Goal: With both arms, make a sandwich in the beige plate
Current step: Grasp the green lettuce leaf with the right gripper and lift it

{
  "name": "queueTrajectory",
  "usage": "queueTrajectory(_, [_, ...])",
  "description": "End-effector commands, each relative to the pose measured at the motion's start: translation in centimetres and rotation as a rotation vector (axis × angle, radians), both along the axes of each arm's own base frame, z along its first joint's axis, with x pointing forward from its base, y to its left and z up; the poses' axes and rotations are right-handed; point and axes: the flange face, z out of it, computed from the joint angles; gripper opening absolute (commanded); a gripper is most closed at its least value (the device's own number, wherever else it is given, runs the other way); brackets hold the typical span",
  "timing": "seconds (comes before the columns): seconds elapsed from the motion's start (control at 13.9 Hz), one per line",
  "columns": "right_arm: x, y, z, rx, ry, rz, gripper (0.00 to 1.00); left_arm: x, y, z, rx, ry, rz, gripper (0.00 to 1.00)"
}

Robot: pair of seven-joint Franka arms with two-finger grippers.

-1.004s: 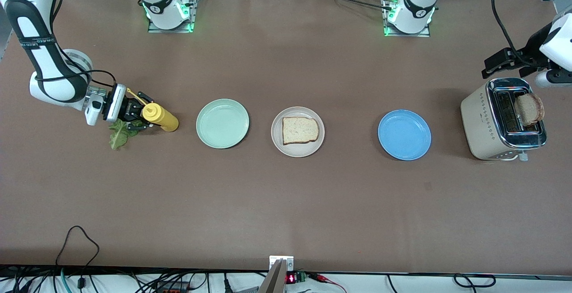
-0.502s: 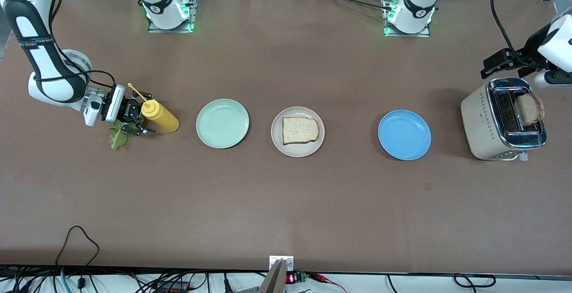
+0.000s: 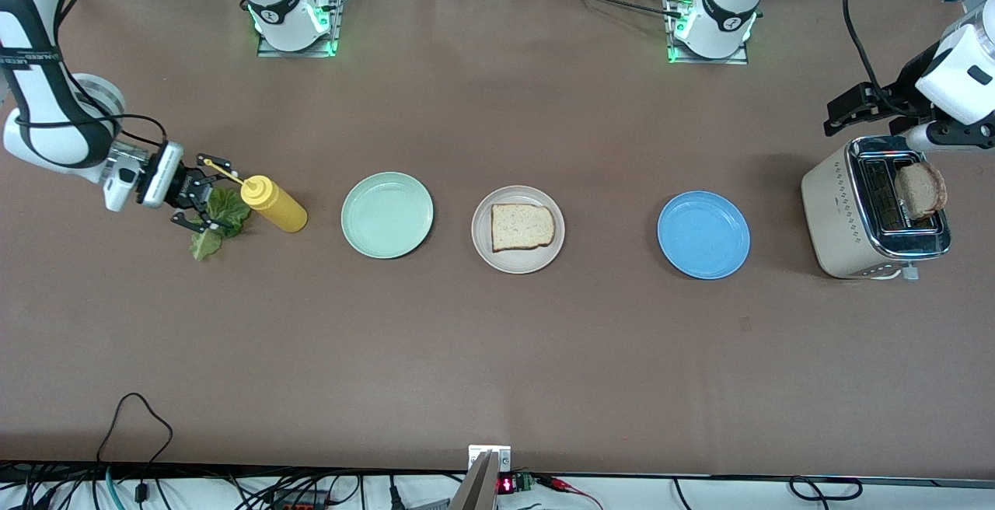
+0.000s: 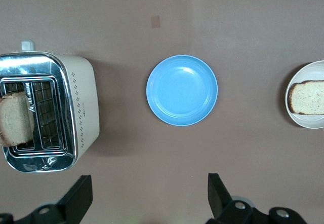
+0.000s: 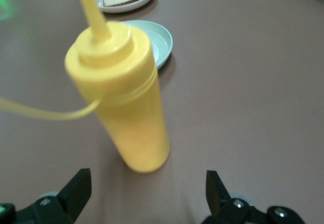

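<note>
i had the right gripper (image 3: 200, 203) spread over the limp, tearable lettuce leaf (image 3: 215, 218) beside the mustard bottle (image 3: 274, 204), and the left gripper (image 4: 149, 203) spread above the toaster (image 3: 871, 207), whose light, crumbly toast slice (image 3: 920, 190) wanted an edge pinch.

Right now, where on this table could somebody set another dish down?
Bare table runs nearer the camera than the plate row, and between the beige plate and blue plate. It is crowded around the mustard bottle, lettuce and right gripper.
</note>
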Motion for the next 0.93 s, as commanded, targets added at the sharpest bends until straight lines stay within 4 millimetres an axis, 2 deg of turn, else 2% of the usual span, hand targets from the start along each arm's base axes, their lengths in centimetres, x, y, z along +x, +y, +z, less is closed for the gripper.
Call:
queueTrajectory(0.0, [-1.4, -3.0, 0.7, -0.019, 0.009, 0.000, 1.00, -0.6, 0.3, 0.0, 0.005, 0.014, 0.018, 1.00])
queueTrajectory(0.14, [-2.3, -5.8, 1.3, -0.040, 0.016, -0.064, 1.00, -0.7, 0.5, 0.1, 0.008, 0.017, 0.019, 1.00])
queueTrajectory(0.29, [-3.0, -8.4, 2.4, -0.060, 0.081, -0.207, 1.00, -0.7, 0.5, 0.1, 0.008, 0.017, 0.021, 1.00])
queueTrajectory(0.43, [-2.8, -10.3, 3.9, -0.106, 0.134, -0.377, 1.00, -0.6, 0.5, 0.2, 0.008, 0.013, 0.021, 1.00])
queueTrajectory(0.57, [-1.4, -10.7, 5.3, -0.175, 0.165, -0.553, 1.00, -0.5, 0.6, 0.1, 0.008, 0.011, 0.022, 1.00])
queueTrajectory(0.86, [2.1, -7.3, 6.9, -0.237, 0.237, -0.878, 1.00, -0.6, 0.6, 0.2, 0.008, 0.011, 0.022, 1.00])
